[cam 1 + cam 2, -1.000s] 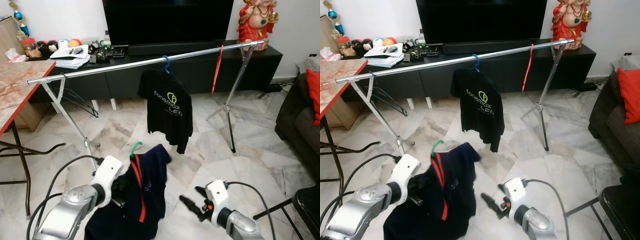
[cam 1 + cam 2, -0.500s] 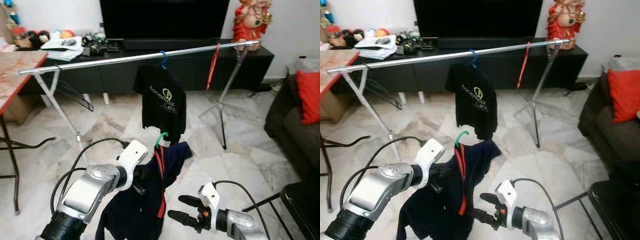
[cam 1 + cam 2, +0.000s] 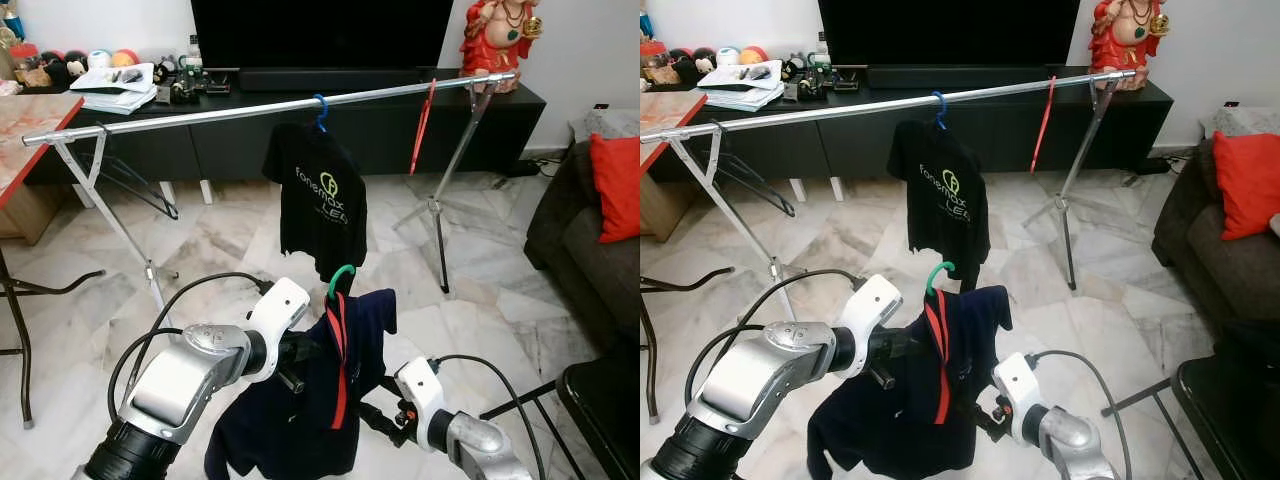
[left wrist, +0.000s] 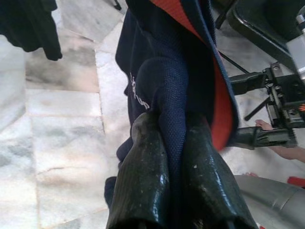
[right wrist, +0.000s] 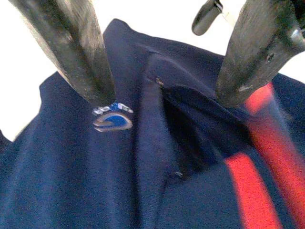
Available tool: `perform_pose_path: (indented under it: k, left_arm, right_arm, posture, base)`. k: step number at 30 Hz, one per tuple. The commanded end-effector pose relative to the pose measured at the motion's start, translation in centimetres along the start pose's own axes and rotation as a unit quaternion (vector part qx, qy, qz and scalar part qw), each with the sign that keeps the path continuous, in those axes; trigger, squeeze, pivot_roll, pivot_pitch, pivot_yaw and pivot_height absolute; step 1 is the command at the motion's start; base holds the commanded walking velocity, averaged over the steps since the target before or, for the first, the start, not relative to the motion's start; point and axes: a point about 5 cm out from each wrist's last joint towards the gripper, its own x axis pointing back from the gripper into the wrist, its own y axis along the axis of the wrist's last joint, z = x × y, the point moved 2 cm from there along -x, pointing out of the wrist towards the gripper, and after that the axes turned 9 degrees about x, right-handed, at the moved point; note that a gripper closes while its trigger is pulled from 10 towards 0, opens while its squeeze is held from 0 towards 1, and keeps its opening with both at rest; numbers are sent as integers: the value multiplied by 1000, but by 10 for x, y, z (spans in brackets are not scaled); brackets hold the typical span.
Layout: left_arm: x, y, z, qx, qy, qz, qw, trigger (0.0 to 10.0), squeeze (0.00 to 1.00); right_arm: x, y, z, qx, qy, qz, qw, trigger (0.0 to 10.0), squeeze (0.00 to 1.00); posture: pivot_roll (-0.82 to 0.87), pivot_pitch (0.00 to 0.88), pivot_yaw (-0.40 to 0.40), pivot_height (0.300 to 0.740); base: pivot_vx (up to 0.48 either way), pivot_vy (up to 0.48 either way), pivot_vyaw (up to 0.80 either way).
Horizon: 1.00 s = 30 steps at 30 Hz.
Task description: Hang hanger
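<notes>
Hanger (image 3: 341, 279) with green hook carries a navy shirt (image 3: 320, 400) with a red stripe down the front (small logo on chest). Left gripper (image 4: 174, 157) pinches a fold of the navy fabric just below the hook, fingers pressed on cloth. Right gripper (image 5: 162, 67) sits low beside the shirt, fingers spread, fabric between them. Beyond the left gripper, higher up: silver rail (image 3: 200, 112) with a black shirt (image 3: 322, 200) hanging from it.
</notes>
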Motion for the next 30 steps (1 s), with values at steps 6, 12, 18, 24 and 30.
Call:
perform_pose_path:
  k: [6,12,18,24,30]
  left_arm:
    - [6,21,-15,-16,-35,-27,999,10000,0]
    - [6,28,-35,-21,-70,-30,997,10000,0]
    - [9,27,-46,-25,-91,-25,995,10000,0]
    - [11,28,-57,-17,-110,-26,993,10000,0]
    - [12,27,-57,-20,-110,-23,993,10000,0]
  right_arm:
    - [-2,-3,-1,12,-26,11,1000,10000,0]
    - [-8,1,3,4,-25,2,1000,10000,0]
    - [-11,11,-3,3,-56,-14,998,10000,0]
    - [-10,19,-16,4,-117,-26,993,10000,0]
    - [-7,16,-20,-4,-136,-23,990,0,0]
  posture:
    - [31,79,-29,740]
    - [41,79,-27,740]
    - [49,78,-25,740]
    - [61,65,-16,740]
    - [60,61,-13,740]
  base:
    - [0,0,0]
    - [0,0,0]
    - [0,0,0]
    - [0,0,0]
    - [0,0,0]
